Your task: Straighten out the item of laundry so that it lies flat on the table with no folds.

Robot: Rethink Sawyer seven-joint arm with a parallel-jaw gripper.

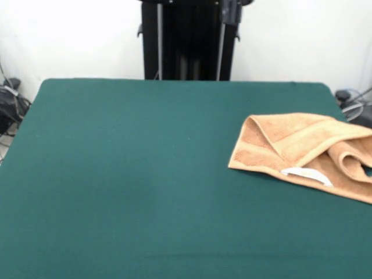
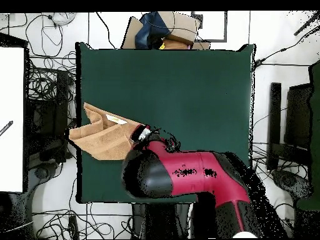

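bare green bench nearest, running left to right across the front view. at its right edge, crumpled tan towel, folded over itself, white label showing, one corner past the edge. from overhead, red arm above towel; gripper at towel's edge, open or closed impossible to tell.

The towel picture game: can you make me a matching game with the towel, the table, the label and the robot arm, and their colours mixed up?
Things:
1. towel
2. table
3. label
4. robot arm

Colours:
A. red and black
B. white
C. orange-tan
D. dark green

Pairs: 1-C, 2-D, 3-B, 4-A
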